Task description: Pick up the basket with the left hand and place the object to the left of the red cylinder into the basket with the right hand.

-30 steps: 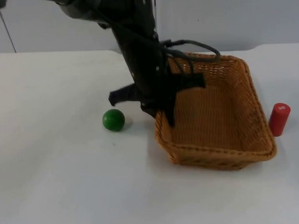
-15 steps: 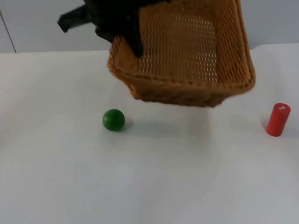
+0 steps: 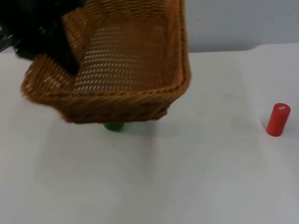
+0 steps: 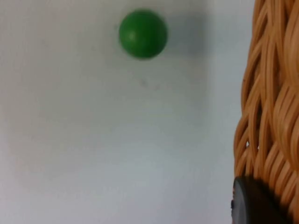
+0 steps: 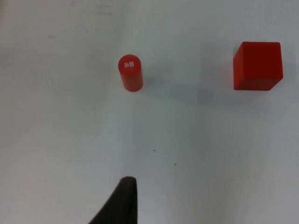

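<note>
At upper left of the top view, the left gripper [image 3: 64, 56] was clamped on the near-left rim of the basket [image 3: 133, 68], which hung clear of the table [image 3: 191, 179], tilted with its open side toward the camera. The left wrist view showed a black fingertip pressed against the wicker wall. The ball [image 3: 113, 126], green, lay on the table at centre left of the top view, mostly hidden behind the basket's lower edge; in the left wrist view the ball [image 4: 143, 34] sat bare on the white surface, apart from the basket [image 4: 273, 102]. The cylinder [image 3: 278, 119], red, stood upright at right of the top view, well apart from the ball, and the right wrist view showed a red cube [image 5: 258, 65] beyond it. The right gripper looked down on the table near the cylinder [image 5: 131, 73]; whether its fingers were spread or together could not be told, and that arm appeared to be waiting. Judged as the object left of the cylinder, the ball looked small, hard, smooth and light; it would likely roll if nudged, so a grasp across its middle from above seemed soundest. The basket appeared light and stiff enough to be held by one rim. Compared with half a second earlier, the basket had moved left and forward to cover the ball; the ball and cylinder had not shifted.
</note>
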Robot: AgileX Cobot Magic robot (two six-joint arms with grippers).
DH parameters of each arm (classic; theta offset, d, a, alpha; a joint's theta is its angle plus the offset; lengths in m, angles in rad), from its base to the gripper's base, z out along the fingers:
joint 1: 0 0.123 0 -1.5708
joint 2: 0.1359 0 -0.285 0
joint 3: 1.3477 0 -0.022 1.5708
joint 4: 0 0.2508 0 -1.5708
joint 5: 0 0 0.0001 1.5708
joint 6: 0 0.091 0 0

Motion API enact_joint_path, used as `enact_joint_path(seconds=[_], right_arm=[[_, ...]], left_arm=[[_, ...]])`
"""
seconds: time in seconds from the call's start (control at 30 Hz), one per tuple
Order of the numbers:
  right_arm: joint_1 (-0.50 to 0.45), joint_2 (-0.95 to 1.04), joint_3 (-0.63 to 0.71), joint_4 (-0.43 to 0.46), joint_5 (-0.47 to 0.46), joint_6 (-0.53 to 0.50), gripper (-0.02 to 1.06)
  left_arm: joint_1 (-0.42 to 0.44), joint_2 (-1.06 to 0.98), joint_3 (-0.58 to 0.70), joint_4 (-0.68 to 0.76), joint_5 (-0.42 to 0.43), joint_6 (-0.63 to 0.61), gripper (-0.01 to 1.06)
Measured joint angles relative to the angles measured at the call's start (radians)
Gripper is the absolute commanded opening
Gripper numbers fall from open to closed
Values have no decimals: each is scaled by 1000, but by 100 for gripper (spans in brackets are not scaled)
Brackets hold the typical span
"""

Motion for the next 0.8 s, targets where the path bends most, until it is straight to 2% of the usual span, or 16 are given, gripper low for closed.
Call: enact_joint_path(seconds=[0.03, 0.13, 0.17, 0.33, 0.37, 0.47, 0.6, 0.7, 0.8], right_arm=[[0, 0, 0, 0, 0, 0, 105], [0, 0, 0, 2, 0, 0, 105], [0, 0, 0, 2, 0, 0, 105], [0, 0, 0, 2, -2, 0, 105], [0, 0, 0, 2, -2, 0, 105], [0, 0, 0, 2, -4, 0, 105], [0, 0, 0, 10, -6, 0, 105], [0, 0, 0, 34, -8, -28, 105], [0, 0, 0, 101, -9, -99, 105]], left_arm=[[0, 0, 0, 0, 0, 0, 0], [121, -75, 195, -68, -46, 115, 0], [121, -75, 195, -68, -46, 115, 0], [271, -139, 397, -70, -73, 214, 0], [271, -139, 397, -70, -73, 214, 0], [361, -163, 488, -42, -107, 236, 0], [418, -168, 545, -26, -149, 255, 0], [446, -168, 568, -17, -176, 267, 0], [477, -170, 577, 7, -207, 276, 0]])
